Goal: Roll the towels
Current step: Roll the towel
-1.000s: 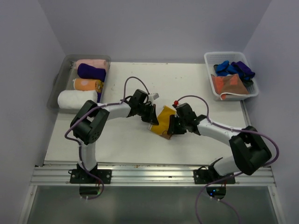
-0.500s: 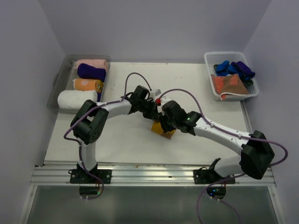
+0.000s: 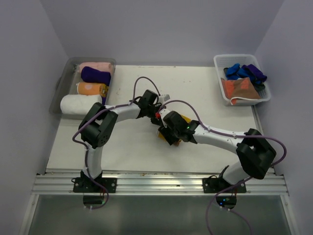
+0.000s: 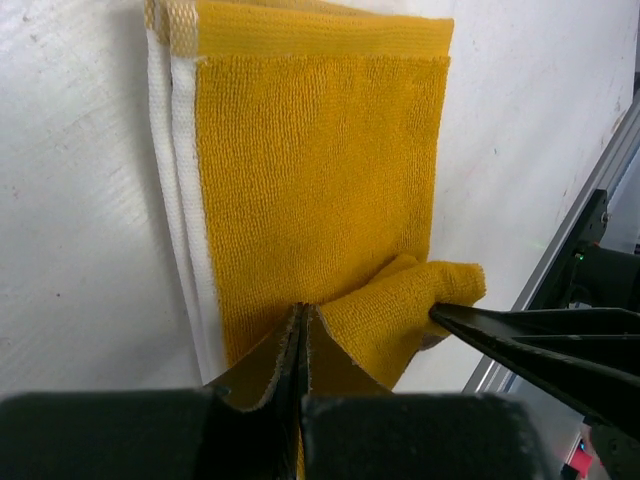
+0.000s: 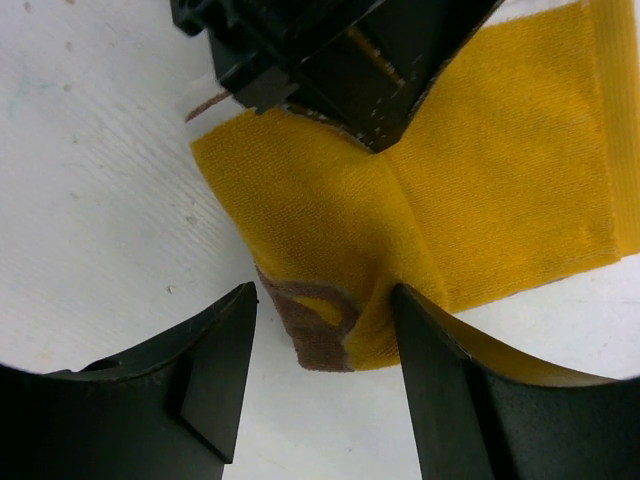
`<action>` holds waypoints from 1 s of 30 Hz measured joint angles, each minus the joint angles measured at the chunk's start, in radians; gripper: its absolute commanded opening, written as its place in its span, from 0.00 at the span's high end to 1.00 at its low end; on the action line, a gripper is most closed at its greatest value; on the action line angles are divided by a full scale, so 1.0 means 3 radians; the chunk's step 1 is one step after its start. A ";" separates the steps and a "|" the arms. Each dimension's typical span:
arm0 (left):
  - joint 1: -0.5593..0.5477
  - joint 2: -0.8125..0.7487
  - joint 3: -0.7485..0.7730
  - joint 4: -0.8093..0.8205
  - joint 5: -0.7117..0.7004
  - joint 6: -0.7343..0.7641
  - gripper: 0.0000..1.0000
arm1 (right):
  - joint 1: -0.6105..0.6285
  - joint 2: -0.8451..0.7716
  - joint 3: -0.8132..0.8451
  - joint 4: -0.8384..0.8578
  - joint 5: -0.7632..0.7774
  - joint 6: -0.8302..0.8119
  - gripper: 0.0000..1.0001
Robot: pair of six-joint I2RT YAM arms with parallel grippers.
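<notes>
1. Centrally on the matte white table [image 3: 132, 147]: yellow towel [image 3: 185, 118], folded into a long flat rectangle, not rolled
2. Up close, dense looped terry pile, a smoother woven band across the far end, a white strip showing along one long side, brownish underside at a curled-up near corner
3. Left gripper [image 4: 302, 312] shut on nothing, tips resting on the near edge of the yellow towel, thin black fingers pressed together, cloth puckered into a soft ridge at the tips
4. Right gripper [image 5: 325, 300] spread wide, broad black fingers [image 5: 215, 370] standing either side of the curled corner, clamping nothing
5. Both grippers close together over the same end of the cloth, tips nearly meeting
6. At left, clear grey plastic tray [image 3: 61, 88] with four plump cylinders side by side: pink towel [image 3: 98, 66], purple towel [image 3: 95, 75], orange towel [image 3: 90, 88], bigger white towel [image 3: 78, 104] nearest
7. At far right, white slotted basket [image 3: 234, 57] with crumpled blue towels [image 3: 234, 71] and a rust-brown towel [image 3: 242, 88], loose and unrolled
</notes>
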 measured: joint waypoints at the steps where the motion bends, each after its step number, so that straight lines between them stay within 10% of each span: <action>1: 0.0000 0.0023 0.0033 -0.0008 0.0000 0.0000 1.00 | 0.0000 0.0041 -0.0010 0.0010 -0.0003 -0.0001 0.39; 17: 0.0072 0.0114 0.0154 -0.0038 0.0000 0.0000 1.00 | 0.0033 0.0449 0.0057 0.0086 0.0109 0.0389 0.48; 24: 0.0102 0.0113 0.0155 -0.0039 0.0001 -0.0010 1.00 | 0.0048 0.0605 0.0191 0.0060 0.0348 0.0599 0.97; 30: 0.0347 -0.0217 -0.0062 -0.0039 0.0061 -0.0098 0.85 | 0.0033 0.0512 0.0127 0.0107 0.0184 0.0664 1.00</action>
